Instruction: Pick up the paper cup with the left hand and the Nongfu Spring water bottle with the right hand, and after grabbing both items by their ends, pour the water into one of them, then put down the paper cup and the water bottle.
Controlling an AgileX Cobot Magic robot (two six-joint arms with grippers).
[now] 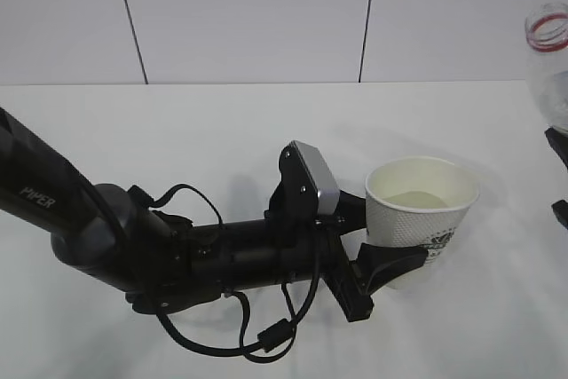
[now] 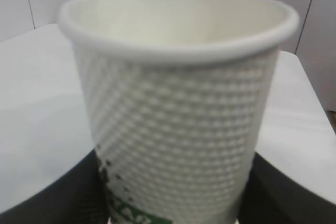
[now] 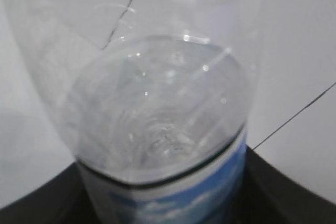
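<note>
My left hand (image 1: 383, 239) has its 2 black fingers (image 1: 390, 265) pinching the paper cup (image 1: 422, 206) low on its wall, and the cup stands upright toward the right side of the white table (image 1: 222, 139), roughly midway between front and back edges. Pale liquid sits in the bottom. From my left wrist, the dimpled white wall (image 2: 178, 129) fills the view, green print near the base, a dark finger on each side. My right hand (image 3: 168, 203) is clamped on the Nongfu Spring water bottle (image 3: 163, 129): dark fingers flank its blue-and-white label, water inside. At the table's right edge its open, red-ringed neck (image 1: 548, 28) shows, upright, well apart from the cup.
</note>
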